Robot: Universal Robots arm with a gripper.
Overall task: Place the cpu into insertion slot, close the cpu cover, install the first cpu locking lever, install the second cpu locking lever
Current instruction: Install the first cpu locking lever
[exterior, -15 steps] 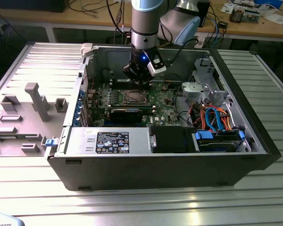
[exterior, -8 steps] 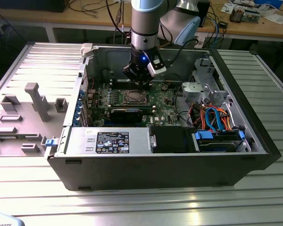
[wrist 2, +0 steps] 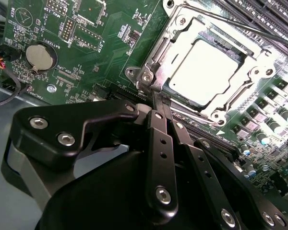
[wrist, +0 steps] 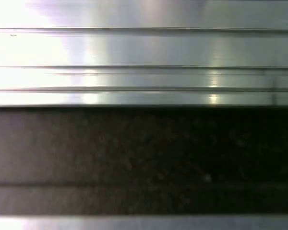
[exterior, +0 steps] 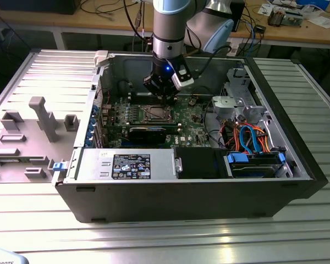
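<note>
We hover at the socket's corner.
Our gripper, fingers pinched together and seemingly empty, sits just beside the insertion slot; the cpu lies seated inside, under the closed cpu cover.

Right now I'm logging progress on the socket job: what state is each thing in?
cpu: seated in the insertion slot.
cpu cover: closed flat over the cpu.
pincer: shut, tips at the cover's corner.
computer case: side open, lying flat.
</note>
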